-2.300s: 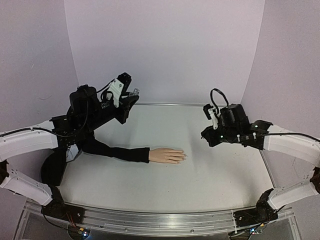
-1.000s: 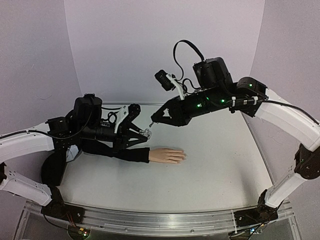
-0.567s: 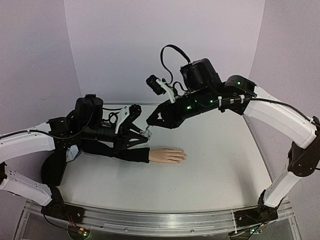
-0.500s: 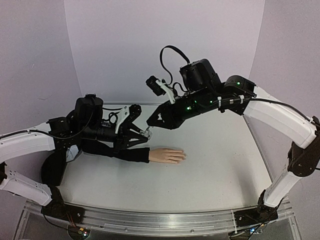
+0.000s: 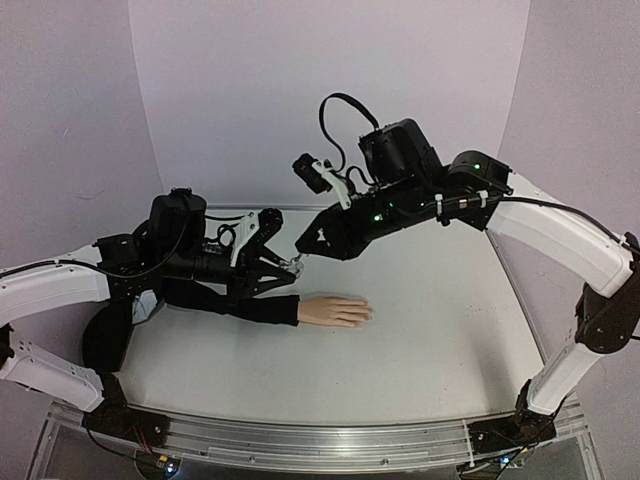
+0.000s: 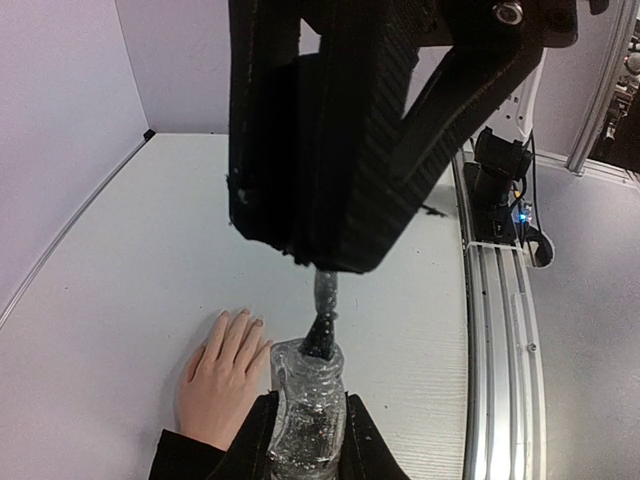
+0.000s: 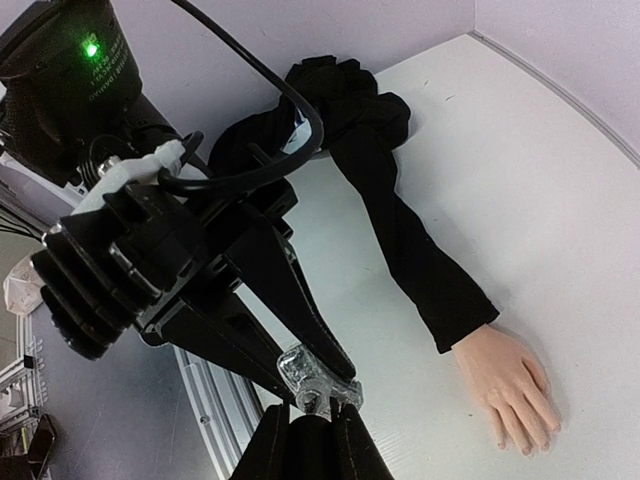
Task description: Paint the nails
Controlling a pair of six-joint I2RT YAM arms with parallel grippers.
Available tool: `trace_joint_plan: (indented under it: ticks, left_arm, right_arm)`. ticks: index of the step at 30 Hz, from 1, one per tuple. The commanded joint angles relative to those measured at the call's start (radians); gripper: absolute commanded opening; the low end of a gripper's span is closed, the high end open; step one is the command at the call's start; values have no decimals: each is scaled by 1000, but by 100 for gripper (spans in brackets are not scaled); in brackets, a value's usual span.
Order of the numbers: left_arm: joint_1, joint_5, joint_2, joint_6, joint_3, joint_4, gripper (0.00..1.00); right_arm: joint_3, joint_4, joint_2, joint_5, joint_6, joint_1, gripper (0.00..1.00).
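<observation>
The left end effector (image 6: 308,425) is clamped round a clear, glittery polish bottle (image 6: 308,395), holding it upright off the bench (image 5: 430,340). The right end effector (image 5: 304,244) reaches in from above and holds the dark cap (image 6: 324,315) lifted above the bottle's neck, the brush at the bottle's mouth. The nails (image 6: 243,318) are on the mannequin hand (image 5: 335,311), which lies flat on the bench below both end effectors and a little toward the right arm's side; whether they carry any polish is too small to tell. The risk lies in the shared hold. If the right end effector twists or pulls off the bottle's axis, the bottle could slip or tilt in the left fingers and spill onto the black sleeve (image 5: 240,303) underneath. A brush drawn away too briskly might drip on the skin, not the nails. The cap is already loose.
</observation>
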Motion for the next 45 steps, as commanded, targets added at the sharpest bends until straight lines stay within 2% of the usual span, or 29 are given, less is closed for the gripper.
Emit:
trace_joint_plan:
  ticks: [1,17,23,29,32,34,37,41,45]
  left_arm:
    - [-3,-3,-13,2,20,20,0]
    - [-3,-19,-25,0,16,25,0]
    - [-4,16,-20,-2,22,20,0]
    - [-4,108,-10,-5,51,-13,0]
    - [-3,99,-29,-13,44,11,0]
    - [-3,38,-55,-36,26,49,0]
    - [-5,-166,-92,-103,1,131,0]
    - [-7,-468,-116,-150,-27,269,0]
    - [-21,-629,-68,-101,-74,452,0]
  right_arm:
    - [45,-3,24,14,-13,10,0]
    - [79,-36,84,-3,-23,23,0]
    - [86,-82,115,-149,-106,25,0]
    - [156,-244,212,-319,-300,25,0]
    - [169,-280,262,-365,-348,26,0]
    - [168,-272,284,-351,-344,25,0]
    - [158,-186,289,-254,-240,25,0]
    - [109,-11,280,-96,14,26,0]
    - [208,39,356,4,298,45,0]
